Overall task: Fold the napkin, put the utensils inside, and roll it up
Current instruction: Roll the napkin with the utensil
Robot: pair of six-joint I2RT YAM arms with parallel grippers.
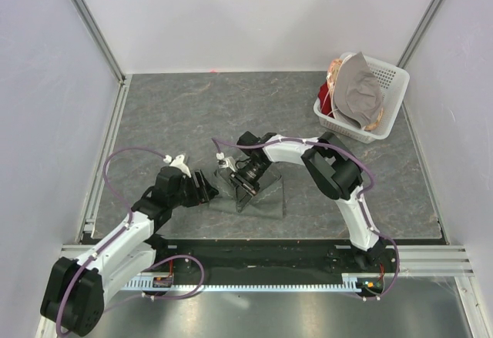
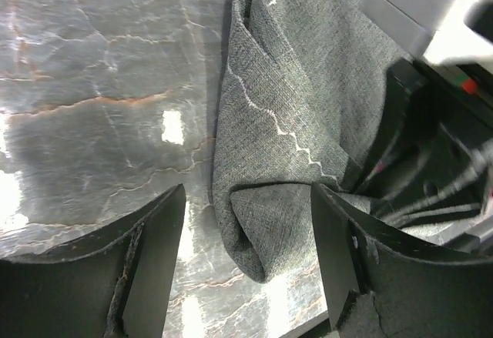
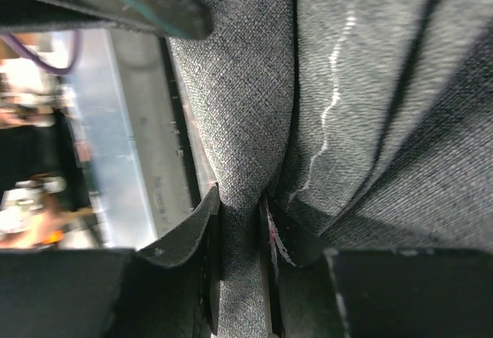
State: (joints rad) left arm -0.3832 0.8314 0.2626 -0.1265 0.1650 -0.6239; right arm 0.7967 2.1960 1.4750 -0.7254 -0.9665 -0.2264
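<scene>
The dark grey-green napkin [image 1: 263, 199] lies bunched and partly folded on the table in front of the arms. My right gripper [image 1: 236, 182] is shut on a raised fold of it; in the right wrist view [image 3: 240, 203] the cloth [image 3: 370, 84] is pinched between the fingers. My left gripper [image 1: 206, 189] is open at the napkin's left edge. In the left wrist view [image 2: 246, 193] a rolled corner of the napkin [image 2: 293, 107] sits between the spread fingers [image 2: 150, 261], apart from both. The spoon shows in no view.
A white basket [image 1: 390, 95] holding a paler grey-beige cloth [image 1: 356, 88] and some red items stands at the back right. The grey marble mat [image 1: 169, 115] has a metal rail along its left and near edges.
</scene>
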